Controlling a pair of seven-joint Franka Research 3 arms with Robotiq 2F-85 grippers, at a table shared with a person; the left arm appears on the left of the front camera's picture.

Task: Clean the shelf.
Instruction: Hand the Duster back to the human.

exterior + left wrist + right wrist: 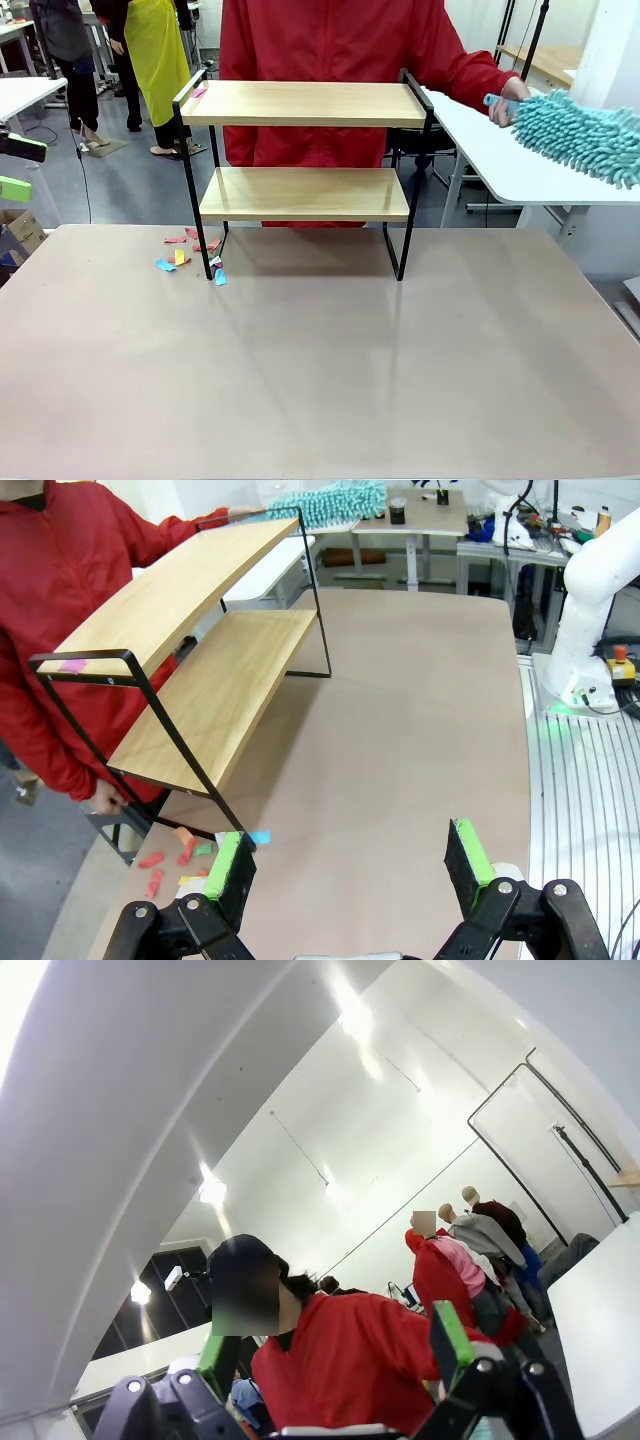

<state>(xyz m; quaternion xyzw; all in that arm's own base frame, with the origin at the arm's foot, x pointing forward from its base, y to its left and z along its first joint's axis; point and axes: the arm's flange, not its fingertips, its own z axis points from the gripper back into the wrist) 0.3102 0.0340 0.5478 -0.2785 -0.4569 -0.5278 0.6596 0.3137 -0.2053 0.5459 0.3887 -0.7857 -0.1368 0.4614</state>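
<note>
Front view: shelf (305,170) stands upper centre of frame on brown table (320,370), coloured paper scraps (190,255) by its lower-left leg. Person's hand (510,100) at upper right grips teal duster (580,135). Left wrist view: left gripper (350,870) at bottom, jaws wide apart, holding nothing. Right wrist view: right gripper (335,1345) at bottom, also spread wide, empty, aimed at person in red jacket (350,1360).

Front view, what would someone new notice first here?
Probably the two-tier wooden shelf standing at the table's far edge, with a person in a red jacket right behind it. Next, the fluffy teal duster in the person's hand, over the white side table on the right. Then the colourful paper scraps by the shelf's front left leg.
</note>
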